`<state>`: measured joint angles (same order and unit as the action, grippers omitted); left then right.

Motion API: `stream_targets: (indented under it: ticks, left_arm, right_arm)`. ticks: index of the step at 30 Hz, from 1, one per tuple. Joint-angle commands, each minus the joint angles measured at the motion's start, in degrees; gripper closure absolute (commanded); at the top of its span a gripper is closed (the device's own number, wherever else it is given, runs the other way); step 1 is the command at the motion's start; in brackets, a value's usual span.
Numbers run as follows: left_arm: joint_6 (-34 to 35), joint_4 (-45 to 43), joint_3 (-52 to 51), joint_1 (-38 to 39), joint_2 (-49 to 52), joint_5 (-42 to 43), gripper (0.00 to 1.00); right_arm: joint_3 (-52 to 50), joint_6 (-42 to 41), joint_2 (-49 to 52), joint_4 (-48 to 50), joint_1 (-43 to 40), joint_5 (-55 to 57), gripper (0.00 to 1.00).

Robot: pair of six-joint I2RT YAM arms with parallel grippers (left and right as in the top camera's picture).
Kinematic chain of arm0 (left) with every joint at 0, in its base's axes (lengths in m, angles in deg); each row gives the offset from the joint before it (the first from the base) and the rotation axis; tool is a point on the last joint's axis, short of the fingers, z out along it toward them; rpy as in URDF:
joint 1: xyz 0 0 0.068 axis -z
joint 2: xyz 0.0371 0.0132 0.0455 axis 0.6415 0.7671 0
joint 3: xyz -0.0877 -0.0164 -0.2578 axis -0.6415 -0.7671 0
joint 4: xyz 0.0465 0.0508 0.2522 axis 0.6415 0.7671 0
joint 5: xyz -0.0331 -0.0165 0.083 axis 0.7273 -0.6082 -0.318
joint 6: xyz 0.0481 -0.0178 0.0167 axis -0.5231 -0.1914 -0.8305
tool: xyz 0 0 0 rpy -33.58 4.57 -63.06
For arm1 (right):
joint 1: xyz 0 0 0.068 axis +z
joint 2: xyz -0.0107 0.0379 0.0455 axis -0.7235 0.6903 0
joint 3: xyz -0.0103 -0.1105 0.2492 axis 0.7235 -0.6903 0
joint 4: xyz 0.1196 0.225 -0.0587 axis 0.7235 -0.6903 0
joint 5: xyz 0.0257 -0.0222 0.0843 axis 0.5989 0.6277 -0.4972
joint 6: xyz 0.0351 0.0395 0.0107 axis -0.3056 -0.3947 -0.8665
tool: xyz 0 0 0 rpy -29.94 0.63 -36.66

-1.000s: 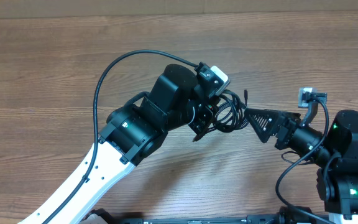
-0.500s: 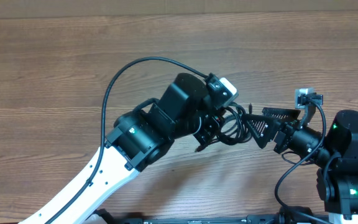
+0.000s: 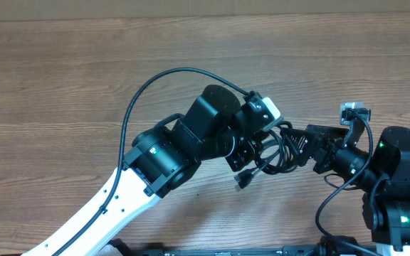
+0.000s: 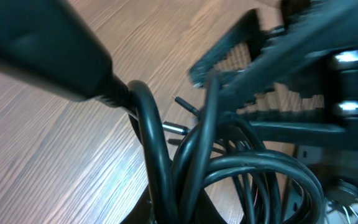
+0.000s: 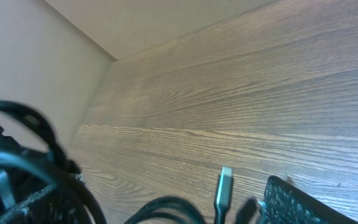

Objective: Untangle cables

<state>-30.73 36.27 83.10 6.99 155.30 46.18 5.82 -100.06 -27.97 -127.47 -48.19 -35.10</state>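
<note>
Right now we're seeing open table on every side; right gripper is gaping wide around the cables; left gripper is closed on them, holding them.

Cables (bundled) shifted right, reaching right end effector.

Brown wood-grain table, grain running left to right, filling nearly the whole overhead view. Plain beige wall as a narrow pale strip along the far edge; in the right wrist view, meeting the table in a straight seam. Even, soft lighting with a faint sheen on the wood.
</note>
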Motion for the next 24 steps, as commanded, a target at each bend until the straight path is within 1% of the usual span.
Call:
stream_targets:
  ticks: [1, 3, 7, 10, 20, 24]
  left_arm:
    - [-3.7, -1.6, 0.5, 0.4, -0.2, 8.0, 0.96]
    - [-4.2, -2.4, 0.5, 0.4, -0.2, 10.2, 0.96]
    - [-8.3, -2.8, 0.5, 0.4, -0.2, 16.5, 0.96]
    - [-10.3, -2.4, 0.5, 0.4, -0.2, 18.9, 0.96]
    - [-16.4, 4.8, 0.5, 0.4, -0.2, 18.9, 0.96]
    - [-17.7, 6.4, 0.5, 0.4, -0.2, 18.8, 0.96]
  right_arm:
    - [1.4, 0.2, -0.1, 0.0, -0.1, 2.6, 0.09]
    - [1.4, 0.2, -0.1, 0.0, -0.1, 2.6, 0.09]
    - [1.4, 0.2, -0.1, 0.0, -0.1, 2.7, 0.09]
    - [1.4, 0.2, -0.1, -0.2, -0.1, 4.1, 0.09]
    - [1.4, -0.5, -0.1, -5.1, -0.1, 17.6, 0.09]
    - [1.4, -3.3, -0.1, -5.7, -0.1, 20.7, 0.08]
